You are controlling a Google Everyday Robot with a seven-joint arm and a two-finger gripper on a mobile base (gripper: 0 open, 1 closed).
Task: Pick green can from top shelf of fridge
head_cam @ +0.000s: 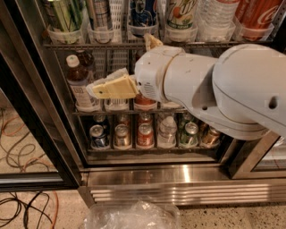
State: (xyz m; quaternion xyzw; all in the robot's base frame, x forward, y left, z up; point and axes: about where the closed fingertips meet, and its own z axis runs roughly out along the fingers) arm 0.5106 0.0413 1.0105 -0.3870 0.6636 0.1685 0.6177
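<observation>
The green can [64, 15], streaked green and pale, stands at the far left of the top shelf [120, 45], a grey wire rack with white lane trays, at the top of the camera view. Its lid is cut off by the top edge. My gripper [94, 91], cream-coloured, points left in front of the middle shelf of the fridge [42, 116], below and to the right of the green can and apart from it. Its tip is next to a brown bottle [79, 82]. My bulky white arm [214, 89] hides the right side of the middle shelf.
On the top shelf a silver can [100, 15], a blue can [143, 11], a white-and-green can [182, 11], a clear bottle and red cola cans [259, 13] follow rightwards. Short cans [145, 134] fill the lowest rack. A plastic bag [132, 214] and cables [18, 147] lie on the floor.
</observation>
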